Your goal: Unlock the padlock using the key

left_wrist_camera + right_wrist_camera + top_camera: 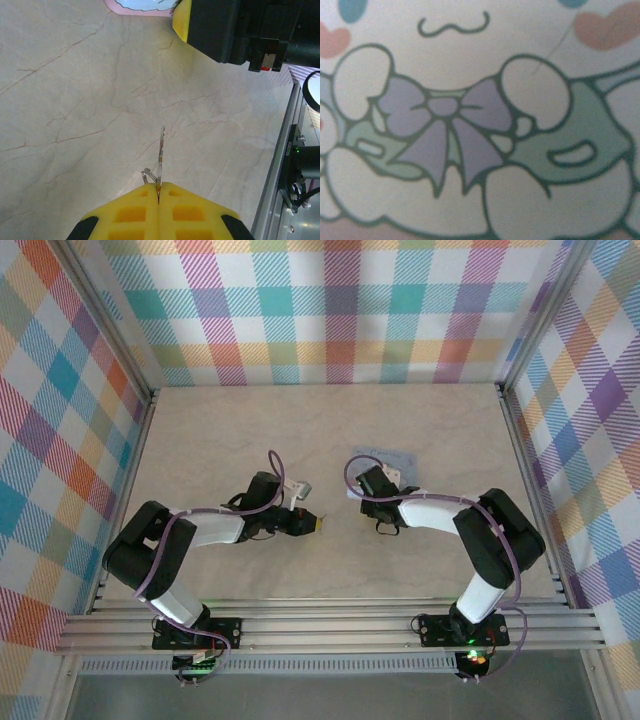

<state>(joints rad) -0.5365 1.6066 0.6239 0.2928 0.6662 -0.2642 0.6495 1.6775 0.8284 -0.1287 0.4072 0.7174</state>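
Note:
My left gripper (159,186) is shut on the key (161,150), a thin metal blade that sticks out forward between the yellow pads, with its small ring (148,176) just to the left. In the top view this gripper (313,524) hovers at mid-table and points right. A pale blue flat object lies on the table, and its pink-edged corner (142,6) shows in the left wrist view. My right gripper (383,477) sits right over it. Up close the object's face (470,75) shows a cartoon print with a purple bow. The right gripper's fingers are hidden.
The marble-look table (220,430) is walled by checked panels on three sides. An aluminium rail (330,625) runs along the near edge, where both arm bases are bolted. The right arm's black wrist body (240,30) hangs ahead of the left gripper.

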